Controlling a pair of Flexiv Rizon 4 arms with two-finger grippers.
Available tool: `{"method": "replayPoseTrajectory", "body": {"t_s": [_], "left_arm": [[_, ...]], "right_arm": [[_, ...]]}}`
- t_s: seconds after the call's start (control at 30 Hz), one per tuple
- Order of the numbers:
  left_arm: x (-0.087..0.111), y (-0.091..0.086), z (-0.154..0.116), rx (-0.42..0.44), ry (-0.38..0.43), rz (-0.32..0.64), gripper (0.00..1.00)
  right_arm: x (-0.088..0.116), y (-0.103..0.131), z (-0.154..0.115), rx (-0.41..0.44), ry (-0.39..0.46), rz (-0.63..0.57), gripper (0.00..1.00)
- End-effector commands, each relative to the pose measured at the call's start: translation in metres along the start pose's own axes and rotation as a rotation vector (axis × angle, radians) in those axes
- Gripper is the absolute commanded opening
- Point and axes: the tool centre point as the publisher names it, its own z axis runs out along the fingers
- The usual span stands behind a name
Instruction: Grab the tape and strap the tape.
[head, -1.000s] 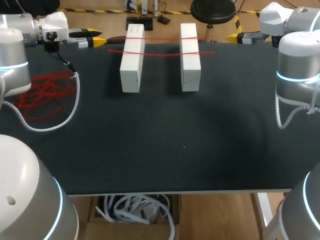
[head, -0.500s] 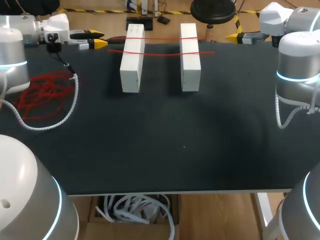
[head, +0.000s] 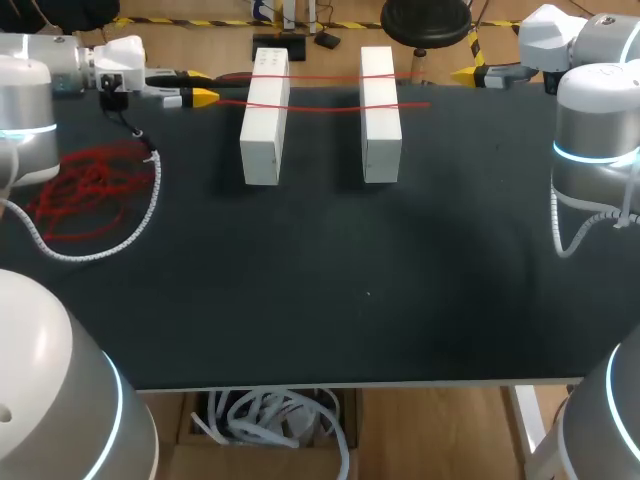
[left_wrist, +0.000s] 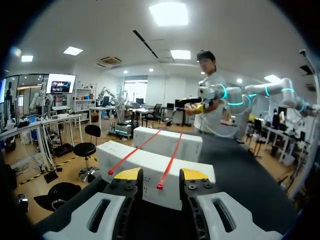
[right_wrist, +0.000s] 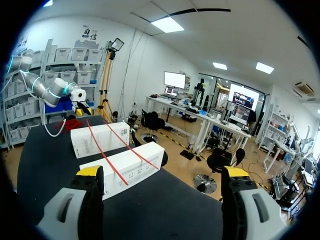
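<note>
Left wrist view reveals tape (left_wrist: 169, 162) ends just ahead of spread left end effector (left_wrist: 160, 175); right end effector (right_wrist: 162, 172) spread too

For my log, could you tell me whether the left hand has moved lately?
Yes, the left hand has edged closer to the left block.

On my head camera I see a matt black worktop (head: 400, 300) with a pale front edge, standing on a light wooden floor (head: 450, 430). A black stool (head: 425, 20) sits beyond its far side. The wrist cameras give me white walls (right_wrist: 145, 60) and bright ceiling panels (left_wrist: 170, 14) overhead
</note>
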Motion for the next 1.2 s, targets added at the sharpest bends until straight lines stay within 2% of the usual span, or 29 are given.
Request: {"method": "replayPoseTrajectory", "body": {"t_s": [0.03, 0.13, 0.2, 0.23, 0.57, 1.2], "left_arm": [[-0.005, 0.010, 0.000, -0.002, 0.013, 0.001, 0.35], [-0.005, 0.016, 0.000, -0.009, 0.015, -0.003, 0.36], [-0.005, 0.019, 0.000, -0.010, 0.020, -0.009, 0.29], [-0.005, 0.020, 0.000, -0.011, 0.023, -0.011, 0.29], [-0.005, 0.025, 0.003, 0.005, 0.038, -0.019, 0.33], [0.001, 0.019, 0.013, 0.014, 0.061, -0.011, 0.34]], "right_arm": [[0.000, 0.000, 0.000, 0.001, 0.000, 0.000, 1.00], [0.000, 0.000, 0.000, 0.001, 0.000, 0.000, 1.00], [0.000, 0.000, 0.000, 0.001, 0.000, 0.000, 1.00], [0.000, 0.000, 0.000, 0.001, 0.000, 0.000, 1.00], [0.000, 0.000, 0.000, 0.001, 0.000, 0.000, 1.00], [0.000, 0.000, 0.000, 0.001, 0.000, 0.000, 1.00]]}}
